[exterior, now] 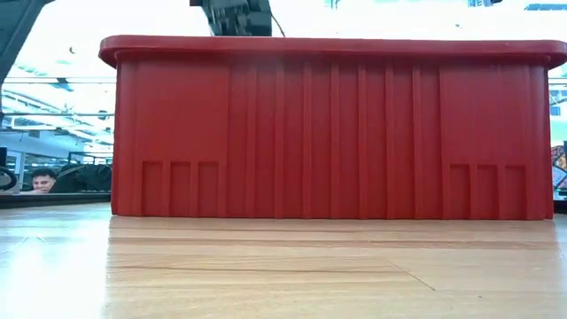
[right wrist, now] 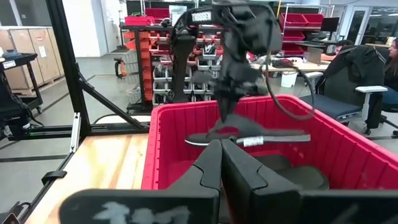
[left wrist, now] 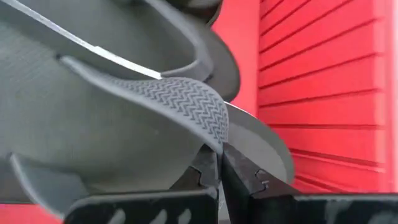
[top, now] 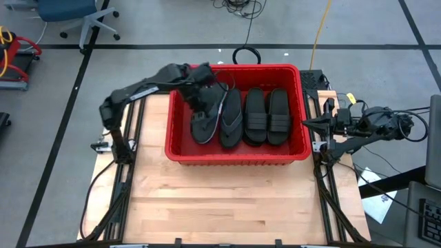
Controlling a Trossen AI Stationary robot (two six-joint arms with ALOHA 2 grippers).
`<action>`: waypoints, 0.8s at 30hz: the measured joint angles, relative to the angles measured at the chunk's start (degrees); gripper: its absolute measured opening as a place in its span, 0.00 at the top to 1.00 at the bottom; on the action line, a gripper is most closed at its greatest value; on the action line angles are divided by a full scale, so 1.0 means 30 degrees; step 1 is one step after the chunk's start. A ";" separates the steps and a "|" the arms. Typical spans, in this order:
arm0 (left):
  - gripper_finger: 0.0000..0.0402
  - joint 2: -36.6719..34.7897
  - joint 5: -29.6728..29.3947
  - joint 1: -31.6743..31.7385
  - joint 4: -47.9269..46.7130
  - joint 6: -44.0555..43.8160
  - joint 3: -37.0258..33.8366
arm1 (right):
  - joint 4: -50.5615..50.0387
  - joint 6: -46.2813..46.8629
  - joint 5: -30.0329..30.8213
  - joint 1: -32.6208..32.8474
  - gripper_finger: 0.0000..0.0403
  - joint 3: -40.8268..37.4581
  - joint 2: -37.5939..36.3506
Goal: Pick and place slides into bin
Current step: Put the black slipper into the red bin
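Observation:
The red bin (top: 178, 153) stands on the wooden table; its near wall fills the low view (exterior: 328, 133). Inside lie a dark grey flip-flop (top: 231, 118) and two black band slides (top: 255, 116) (top: 278, 116), side by side. My left gripper (top: 200, 93) reaches into the bin's far left part, shut on a second dark grey flip-flop (top: 203, 125), which also shows in the right wrist view (right wrist: 261, 134). My right gripper (top: 306, 124) is shut and empty beside the bin's right wall. My left gripper pinches the flip-flop's zigzag-patterned thong strap (left wrist: 208, 127) between its two fingers (left wrist: 239, 171). It comes from above, pointing down into the bin. The flip-flop hangs roughly level below the fingers, lifted clear of the bin's floor at about rim height (right wrist: 249, 138).
A black loop handle (top: 246, 54) sticks out behind the bin's far wall. Bare wooden tabletop (top: 227, 200) lies in front of the bin. Frame rails run along both table sides. A person (exterior: 40, 180) shows far off in the room.

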 joint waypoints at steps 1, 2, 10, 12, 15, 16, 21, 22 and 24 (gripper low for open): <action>1.00 0.0303 0.0007 0.0147 -0.0016 0.0014 0.0000 | 0.0000 0.0100 0.0007 0.0001 1.00 0.0000 0.0000; 1.00 0.0581 0.0007 0.0339 -0.0075 0.0000 0.0000 | 0.0000 0.0146 0.0002 0.0007 1.00 0.0000 -0.0006; 1.00 0.1161 0.0066 0.1342 0.0989 -0.2587 -0.1516 | 0.0000 0.0639 0.0007 0.0007 1.00 0.0000 0.0000; 1.00 0.1161 0.0000 0.1316 0.0875 -0.2739 -0.2014 | 0.0000 0.0647 0.0007 0.0007 1.00 0.0000 -0.0007; 1.00 0.1153 0.0007 0.1315 0.1039 -0.2798 -0.2911 | 0.0005 0.0646 0.0007 0.0005 1.00 -0.0015 0.0000; 1.00 0.1153 0.0007 0.1315 0.1169 -0.2847 -0.3266 | 0.0000 0.0646 0.0007 0.0005 1.00 -0.0015 -0.0003; 1.00 0.1153 0.0013 0.1439 0.2440 -0.4792 -0.5033 | 0.0006 0.0646 0.0007 0.0001 1.00 -0.0015 0.0000; 1.00 0.1153 0.0007 0.1446 0.2795 -0.5324 -0.5311 | 0.0007 0.0646 0.0007 0.0007 1.00 -0.0015 0.0000; 1.00 0.1153 0.0007 0.1441 0.3380 -0.6033 -0.5648 | 0.0000 0.0649 0.0007 0.0004 1.00 -0.0015 -0.0003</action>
